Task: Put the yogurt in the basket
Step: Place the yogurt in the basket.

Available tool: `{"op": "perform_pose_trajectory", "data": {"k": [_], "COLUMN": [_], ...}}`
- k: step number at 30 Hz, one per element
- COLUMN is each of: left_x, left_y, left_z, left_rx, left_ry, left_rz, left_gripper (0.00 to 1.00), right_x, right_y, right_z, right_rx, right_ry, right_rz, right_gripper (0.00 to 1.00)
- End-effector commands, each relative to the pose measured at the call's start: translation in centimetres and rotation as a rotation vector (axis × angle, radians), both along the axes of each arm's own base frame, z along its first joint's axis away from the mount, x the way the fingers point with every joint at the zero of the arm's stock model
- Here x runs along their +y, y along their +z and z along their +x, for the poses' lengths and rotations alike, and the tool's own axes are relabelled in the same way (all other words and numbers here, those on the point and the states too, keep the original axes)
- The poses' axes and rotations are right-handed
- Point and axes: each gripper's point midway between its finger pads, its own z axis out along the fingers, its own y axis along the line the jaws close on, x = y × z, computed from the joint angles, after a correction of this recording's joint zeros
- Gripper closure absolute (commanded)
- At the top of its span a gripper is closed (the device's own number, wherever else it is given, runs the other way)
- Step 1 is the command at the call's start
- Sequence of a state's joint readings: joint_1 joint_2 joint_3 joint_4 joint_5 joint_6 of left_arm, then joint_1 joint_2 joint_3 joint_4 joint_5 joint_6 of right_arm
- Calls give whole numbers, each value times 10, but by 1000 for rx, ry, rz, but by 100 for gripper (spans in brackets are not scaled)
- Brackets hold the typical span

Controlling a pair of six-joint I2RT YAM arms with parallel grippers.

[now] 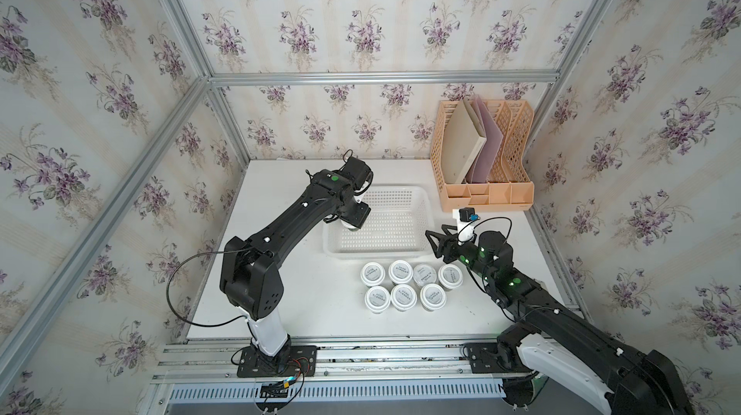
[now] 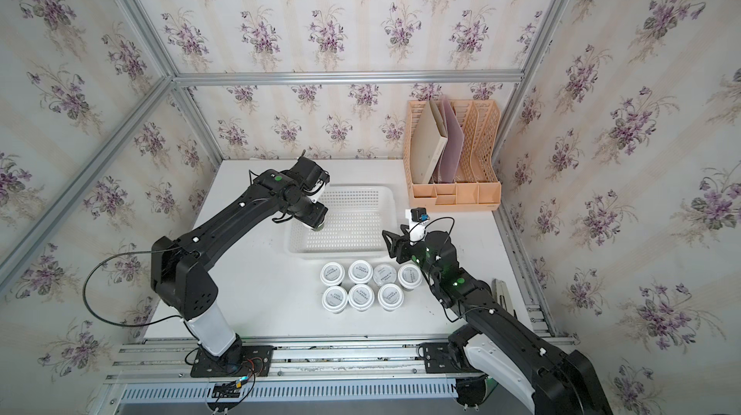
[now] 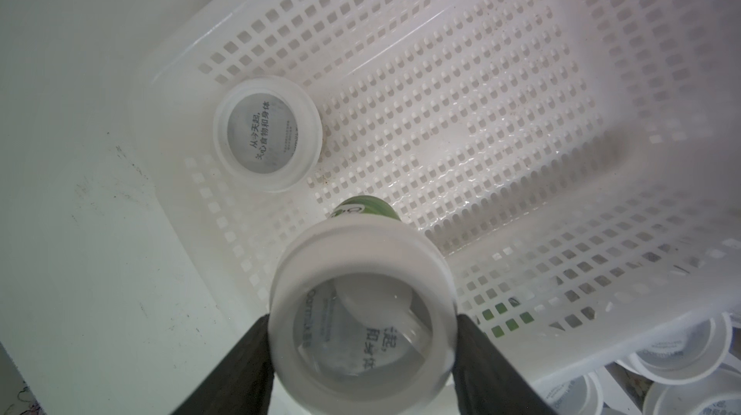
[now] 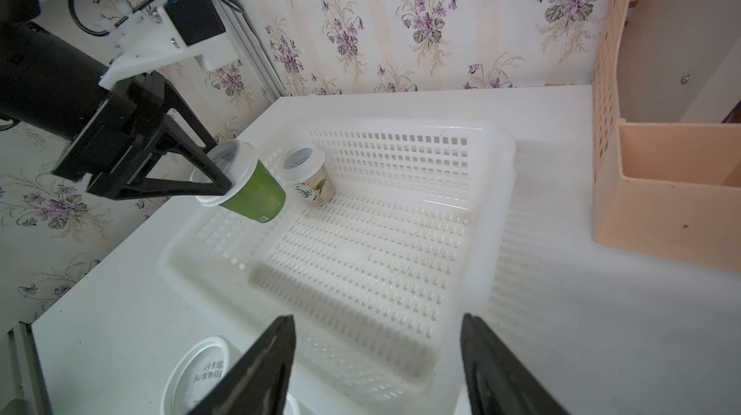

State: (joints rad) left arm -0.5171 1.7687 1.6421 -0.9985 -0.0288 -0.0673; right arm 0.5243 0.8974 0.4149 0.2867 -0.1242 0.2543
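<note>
Left gripper is clamped on the lid end of one yogurt cup. The cup is tilted and held in the air over the left side of the white basket. A second cup stands inside, at the far-left corner. Seven more cups sit in two rows on the table, just near of the basket. Right gripper is spread wide and empty, by the basket's near-right corner.
</note>
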Motion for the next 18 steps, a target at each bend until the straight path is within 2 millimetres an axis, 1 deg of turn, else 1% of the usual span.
{"op": "perform_pose_trajectory", "data": {"k": [1, 12, 18], "left_x": [-3, 9, 17], "left_y": [-2, -29, -37], "left_z": [10, 14, 16], "left_rx": [-16, 18, 22], "left_ry": [-6, 28, 45], "left_rz": [-12, 6, 16], "left_gripper": [32, 32, 31], "right_x": [1, 1, 1], "right_y": [5, 5, 5], "right_z": [1, 1, 1], "right_rx": [-17, -17, -18], "right_ry": [4, 6, 4], "right_rz": [0, 0, 1], "right_gripper": [30, 30, 30]}}
